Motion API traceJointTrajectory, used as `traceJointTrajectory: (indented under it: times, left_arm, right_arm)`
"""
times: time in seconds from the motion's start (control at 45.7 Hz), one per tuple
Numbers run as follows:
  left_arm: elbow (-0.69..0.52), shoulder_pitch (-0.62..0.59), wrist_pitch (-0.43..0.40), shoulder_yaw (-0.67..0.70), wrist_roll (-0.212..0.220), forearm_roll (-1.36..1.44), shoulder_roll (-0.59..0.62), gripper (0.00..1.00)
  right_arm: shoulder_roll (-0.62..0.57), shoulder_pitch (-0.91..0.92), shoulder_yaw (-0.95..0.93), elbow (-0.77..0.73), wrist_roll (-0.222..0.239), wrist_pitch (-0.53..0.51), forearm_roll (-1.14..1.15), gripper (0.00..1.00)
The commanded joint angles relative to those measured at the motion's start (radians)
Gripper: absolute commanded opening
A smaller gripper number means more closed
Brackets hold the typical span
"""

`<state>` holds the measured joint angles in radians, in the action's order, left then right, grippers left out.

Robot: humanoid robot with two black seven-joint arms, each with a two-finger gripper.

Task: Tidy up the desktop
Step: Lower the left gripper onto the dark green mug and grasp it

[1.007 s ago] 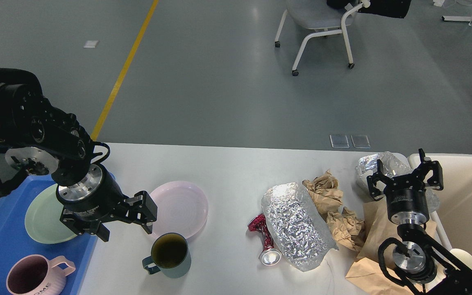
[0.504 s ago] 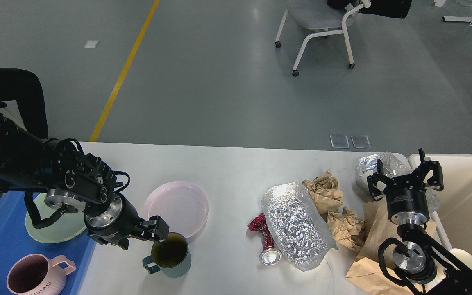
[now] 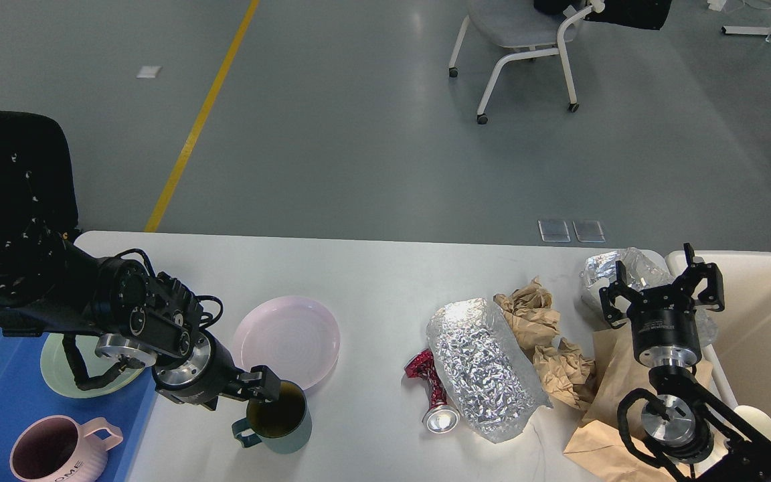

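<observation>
Head view: the white desk fills the lower frame, bearing one pink plate, one teal mug and one crushed can. Left end effector is seen at the mug's rim, its finger spacing cannot be told; right end effector is spread apart.

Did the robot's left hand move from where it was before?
Yes. The left gripper came down, from beside the pink plate to the rim of the green mug.
</observation>
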<state>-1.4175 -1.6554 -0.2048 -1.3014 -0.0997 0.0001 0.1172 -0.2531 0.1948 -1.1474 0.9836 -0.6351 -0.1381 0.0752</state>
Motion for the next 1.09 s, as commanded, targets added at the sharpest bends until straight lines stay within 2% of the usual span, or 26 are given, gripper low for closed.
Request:
traceJointTrajectory:
  times: [0.0, 0.044, 0.175, 0.285, 0.372, 0.482, 0.547, 0.657, 0.81, 1.073]
  left_arm:
    - [0.012, 0.036, 0.028, 0.039, 0.000, 0.009, -0.002, 0.86]
    - [0.012, 0.042, 0.042, 0.039, 0.002, 0.009, -0.004, 0.82]
    - [0.012, 0.046, 0.056, 0.031, 0.026, 0.009, -0.004, 0.60]
    - [0.014, 0.049, 0.059, 0.031, 0.067, 0.008, -0.008, 0.58]
    - [0.018, 0.055, 0.064, 0.031, 0.090, 0.009, -0.011, 0.51]
    - [0.019, 0.057, 0.068, 0.031, 0.123, 0.008, -0.011, 0.39]
    - [0.019, 0.055, 0.070, 0.031, 0.130, 0.008, -0.010, 0.31]
    - [0.020, 0.055, 0.071, 0.037, 0.130, 0.006, -0.010, 0.26]
    - [0.020, 0.055, 0.067, 0.039, 0.132, 0.006, -0.008, 0.04]
    - [0.019, 0.054, 0.058, 0.040, 0.132, 0.006, -0.008, 0.00]
  right_arm:
    - [0.000, 0.000, 0.000, 0.001, 0.000, 0.000, 0.000, 1.00]
    - [0.000, 0.000, 0.000, 0.001, 0.000, 0.000, 0.000, 1.00]
    - [0.000, 0.000, 0.000, 0.000, 0.000, 0.000, 0.000, 1.00]
    - [0.000, 0.000, 0.000, 0.001, 0.000, 0.000, 0.000, 1.00]
    - [0.000, 0.000, 0.000, 0.000, 0.000, 0.000, 0.000, 1.00]
    - [0.000, 0.000, 0.000, 0.000, 0.000, 0.000, 0.000, 1.00]
    - [0.000, 0.000, 0.000, 0.000, 0.000, 0.000, 0.000, 1.00]
    - [0.000, 0.000, 0.000, 0.000, 0.000, 0.000, 0.000, 1.00]
    - [0.000, 0.000, 0.000, 0.001, 0.000, 0.000, 0.000, 1.00]
    - [0.000, 0.000, 0.000, 0.000, 0.000, 0.000, 0.000, 1.00]
